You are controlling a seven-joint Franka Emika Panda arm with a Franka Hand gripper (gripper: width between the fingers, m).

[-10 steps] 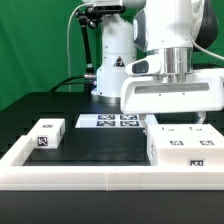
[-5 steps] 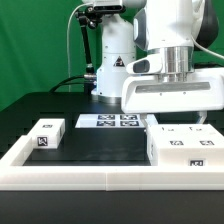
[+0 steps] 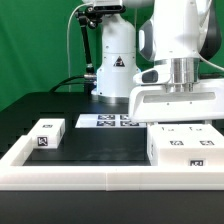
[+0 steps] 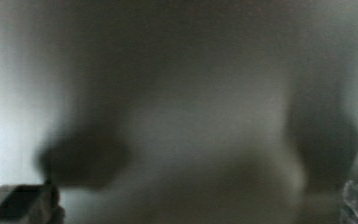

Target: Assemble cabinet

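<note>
The cabinet's large white box [image 3: 186, 150] with black-and-white tags stands on the black table at the exterior view's right, against the white rail. A smaller white tagged block [image 3: 48, 135] lies at the left. My gripper [image 3: 183, 123] is lowered just behind the large box, its fingertips close to the table top. In the wrist view only a blurred grey-white surface fills the picture, very close. My gripper [image 4: 190, 205] is open there, with the dark fingertips [image 4: 19, 204] far apart at the picture's edges and nothing between them.
The marker board [image 3: 108, 121] lies flat at the table's back middle, before the robot's base [image 3: 112, 70]. A long white rail [image 3: 90, 172] edges the table's front and sides. A green backdrop stands behind.
My gripper has shifted toward the exterior view's right and slightly down behind the large box. The box and the small block have not moved.
</note>
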